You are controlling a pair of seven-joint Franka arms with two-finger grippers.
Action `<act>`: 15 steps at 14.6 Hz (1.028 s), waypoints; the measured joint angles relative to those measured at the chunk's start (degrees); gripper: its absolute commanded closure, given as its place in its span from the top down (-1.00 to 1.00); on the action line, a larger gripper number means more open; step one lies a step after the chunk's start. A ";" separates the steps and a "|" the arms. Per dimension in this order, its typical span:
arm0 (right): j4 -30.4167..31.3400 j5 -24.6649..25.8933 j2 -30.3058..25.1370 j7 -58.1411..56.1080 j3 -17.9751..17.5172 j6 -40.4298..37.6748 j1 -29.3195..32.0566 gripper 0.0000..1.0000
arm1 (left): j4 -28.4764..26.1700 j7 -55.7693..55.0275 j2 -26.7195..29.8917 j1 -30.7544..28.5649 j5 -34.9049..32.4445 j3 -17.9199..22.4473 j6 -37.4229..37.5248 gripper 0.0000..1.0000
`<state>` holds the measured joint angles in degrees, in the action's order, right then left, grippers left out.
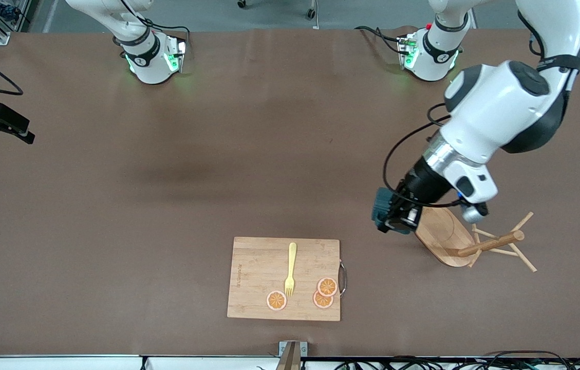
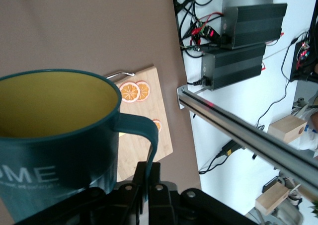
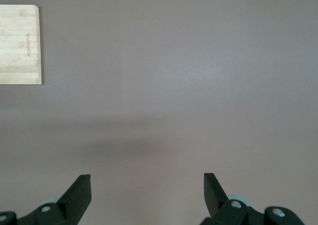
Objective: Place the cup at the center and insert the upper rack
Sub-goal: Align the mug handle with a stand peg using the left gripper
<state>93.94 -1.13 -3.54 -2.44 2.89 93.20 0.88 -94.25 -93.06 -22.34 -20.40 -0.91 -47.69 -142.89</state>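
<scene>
The dark teal cup with a mustard-yellow inside hangs in my left gripper, well above the table beside the rack. In the left wrist view the cup fills the foreground and my left gripper is shut on its handle. The upper rack, a light wooden mug tree, stands upright on its base at the left arm's end of the table, its post pointing up and its pegs outward. My right gripper is open and empty over bare table; it shows at the left edge of the front view.
A rectangular wooden cutting board lies near the front camera's edge, with a yellow fork and three orange slices on it. Its corner shows in the right wrist view. The brown table spreads around.
</scene>
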 measured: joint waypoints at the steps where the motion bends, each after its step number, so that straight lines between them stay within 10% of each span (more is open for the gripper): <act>1: 0.06 0.00 -0.08 0.00 -0.01 0.00 0.00 1.00 | -0.12 1.62 -0.04 -1.32 2.71 -0.09 0.00 -0.99; 15: 0.31 0.00 -0.68 -0.02 -0.26 -0.04 -0.02 1.00 | -2.38 20.07 -4.46 -13.98 27.60 -0.16 -0.01 -0.99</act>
<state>94.25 -1.13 -4.22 -2.47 2.63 93.16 0.87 -96.63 -72.98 -26.81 -34.38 26.69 -47.85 -142.90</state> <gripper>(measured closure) 0.000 0.947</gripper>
